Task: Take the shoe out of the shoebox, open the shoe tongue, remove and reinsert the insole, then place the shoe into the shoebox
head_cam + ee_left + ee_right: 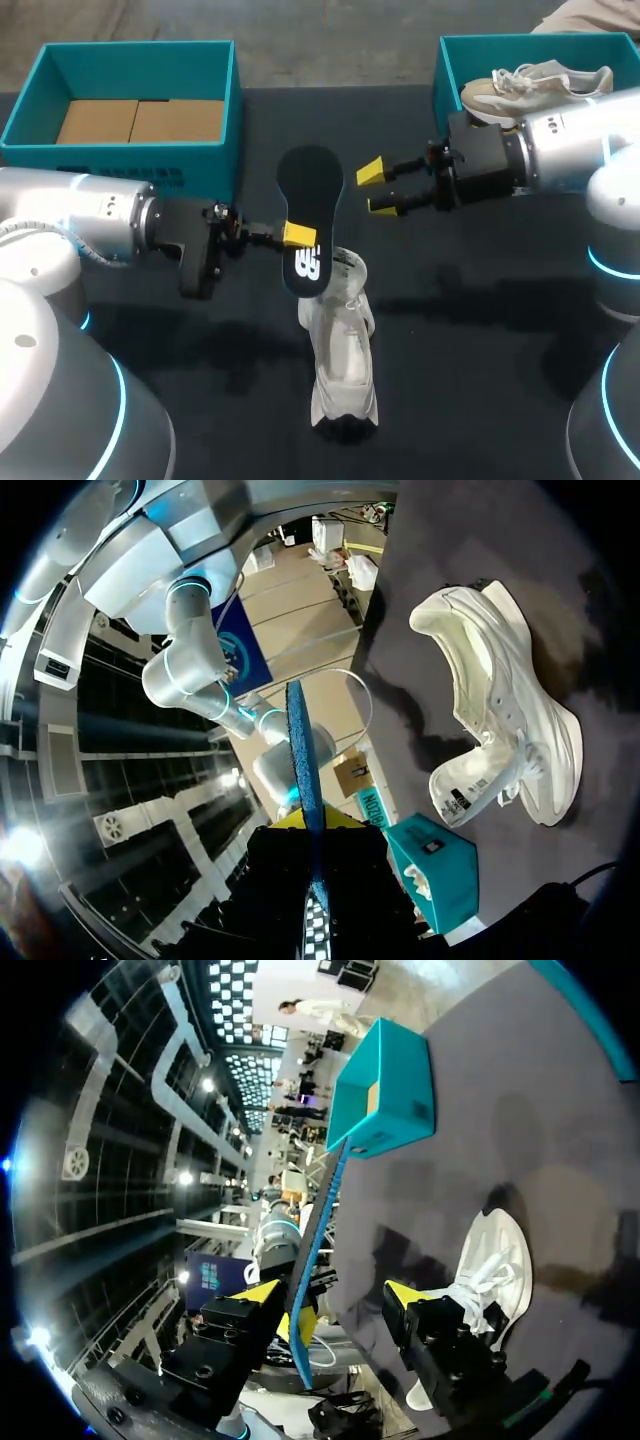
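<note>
My left gripper is shut on a black insole and holds it in the air above the table's middle. In the left wrist view the insole stands edge-on between that gripper's yellow tips. Below it a white shoe lies on the dark table, seen also in the left wrist view. My right gripper hangs open just right of the insole's upper half. In the right wrist view the insole runs close along one finger of my right gripper, with the other finger well apart from it, and the white shoe lies beyond.
A teal shoebox with cardboard inside stands at the back left. A second teal box at the back right holds a beige shoe, right behind my right arm. The dark table is bare right of the white shoe.
</note>
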Available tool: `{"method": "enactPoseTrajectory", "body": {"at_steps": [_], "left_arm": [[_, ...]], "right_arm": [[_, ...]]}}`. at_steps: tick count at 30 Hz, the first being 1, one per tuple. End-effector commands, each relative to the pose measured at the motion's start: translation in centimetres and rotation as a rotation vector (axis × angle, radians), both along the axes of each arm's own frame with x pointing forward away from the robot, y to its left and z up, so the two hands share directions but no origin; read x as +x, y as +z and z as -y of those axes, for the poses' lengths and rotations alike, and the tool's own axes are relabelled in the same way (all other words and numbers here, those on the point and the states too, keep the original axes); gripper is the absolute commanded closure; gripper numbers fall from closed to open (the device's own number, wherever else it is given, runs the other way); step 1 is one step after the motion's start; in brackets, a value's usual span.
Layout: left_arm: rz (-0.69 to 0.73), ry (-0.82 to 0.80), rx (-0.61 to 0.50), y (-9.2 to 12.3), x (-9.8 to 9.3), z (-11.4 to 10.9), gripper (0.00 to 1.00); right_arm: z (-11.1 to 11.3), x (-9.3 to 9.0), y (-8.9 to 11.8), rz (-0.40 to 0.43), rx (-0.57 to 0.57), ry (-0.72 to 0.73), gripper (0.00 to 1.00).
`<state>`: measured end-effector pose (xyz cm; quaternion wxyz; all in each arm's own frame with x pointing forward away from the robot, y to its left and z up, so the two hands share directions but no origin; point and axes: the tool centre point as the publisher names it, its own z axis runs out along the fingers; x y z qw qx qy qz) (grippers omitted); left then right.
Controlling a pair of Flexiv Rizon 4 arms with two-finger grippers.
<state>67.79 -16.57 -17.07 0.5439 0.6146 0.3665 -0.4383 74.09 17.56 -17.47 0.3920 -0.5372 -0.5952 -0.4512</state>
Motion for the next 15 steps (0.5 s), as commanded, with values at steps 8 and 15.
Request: {"method": "enactPoseTrajectory", "body": {"at_steps": [8,15], "left_arm": [[0.002,0.002,-0.001,-0.1,-0.1,0.2,1.0],[0.025,0.028,0.004,-0.3,0.4,0.3,1.0]], "right_arm": [[-1.7,-0.5,0.3,-0.014,0.01,-0.01,0.3],[-2.3,-1.0,0.4,-0.028,0.019,-0.02,0.2]]}}
